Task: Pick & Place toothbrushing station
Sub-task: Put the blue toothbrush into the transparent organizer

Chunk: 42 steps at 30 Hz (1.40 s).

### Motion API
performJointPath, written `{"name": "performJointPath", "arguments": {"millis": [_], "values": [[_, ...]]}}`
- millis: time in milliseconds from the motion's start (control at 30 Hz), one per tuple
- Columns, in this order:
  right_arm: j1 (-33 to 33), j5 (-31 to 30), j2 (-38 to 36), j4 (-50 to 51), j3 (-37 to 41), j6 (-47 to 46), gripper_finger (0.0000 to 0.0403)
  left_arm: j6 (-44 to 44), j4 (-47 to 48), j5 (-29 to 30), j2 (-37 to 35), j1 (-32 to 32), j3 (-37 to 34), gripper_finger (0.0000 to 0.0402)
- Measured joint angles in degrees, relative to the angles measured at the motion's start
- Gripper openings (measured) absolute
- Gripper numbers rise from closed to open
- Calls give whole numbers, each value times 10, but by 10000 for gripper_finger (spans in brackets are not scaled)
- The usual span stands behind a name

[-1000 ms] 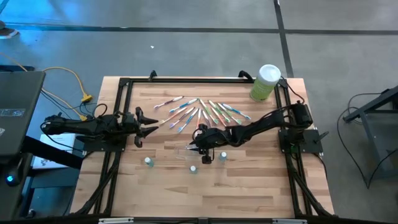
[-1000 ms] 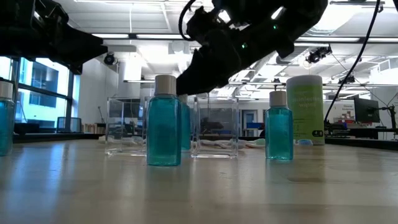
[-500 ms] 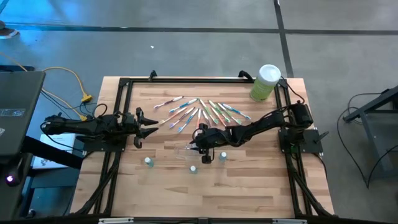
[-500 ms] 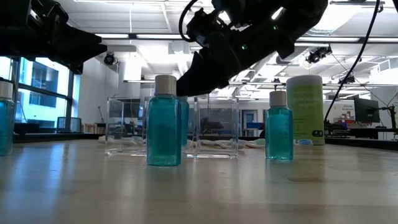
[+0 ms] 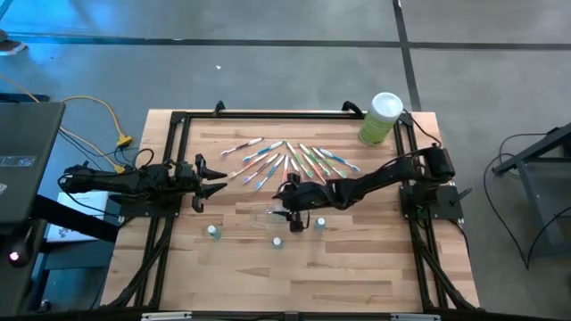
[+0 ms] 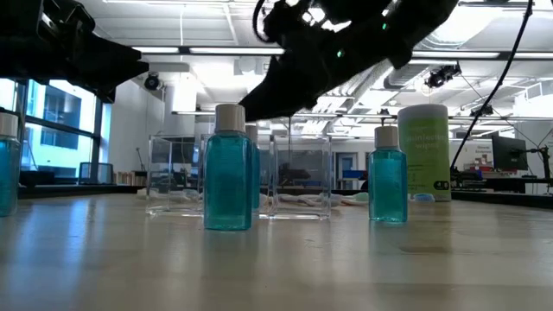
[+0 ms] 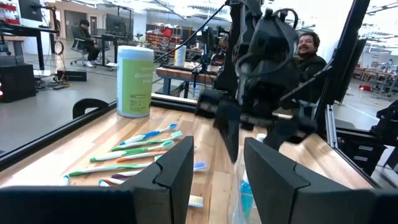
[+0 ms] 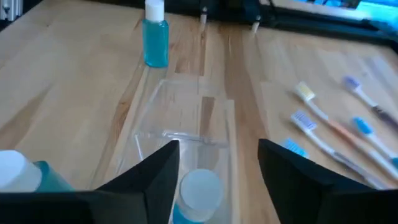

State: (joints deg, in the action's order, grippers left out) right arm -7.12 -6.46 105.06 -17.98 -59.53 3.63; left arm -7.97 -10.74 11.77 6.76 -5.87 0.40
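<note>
Jaws parted and empty, the right gripper (image 5: 288,210) hangs just above the clear holder (image 5: 272,217) at the centre of the high view, a blue bottle (image 8: 194,198) below its fingers. The left gripper (image 5: 217,177), also spread, waits at centre-left. Toothbrushes (image 5: 285,160) fan out above the holder, toward the top of the frame.

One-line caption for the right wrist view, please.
Right gripper open above the clear holder, a blue white-capped bottle below its fingers, toothbrushes lying alongside.

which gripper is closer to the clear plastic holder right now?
Right. The right gripper hovers directly over the clear plastic holder, jaws open. The left gripper waits open near the table's left edge, well clear of it.
</note>
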Motion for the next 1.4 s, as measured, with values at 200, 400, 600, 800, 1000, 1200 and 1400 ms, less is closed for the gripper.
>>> {"name": "performJointPath", "arguments": {"millis": [200,400,600,800,1000,1200,1400], "values": [[-9,1,-77,98,0,7,219,0,0,0,0,0,0,138],[-15,-28,-184,328,-1,-43,220,0,1,0,3,0,0,138],[-5,-136,-249,601,0,-183,213,8,0,0,6,0,0,138],[51,-178,-256,718,19,-292,206,8,0,0,8,0,0,138],[151,-102,-255,659,101,-272,207,-4,0,0,9,0,0,138],[251,-51,-254,593,146,-244,207,-43,0,-15,9,0,0,138],[294,-25,-255,595,146,-223,207,-62,0,-22,9,0,0,138]]}}
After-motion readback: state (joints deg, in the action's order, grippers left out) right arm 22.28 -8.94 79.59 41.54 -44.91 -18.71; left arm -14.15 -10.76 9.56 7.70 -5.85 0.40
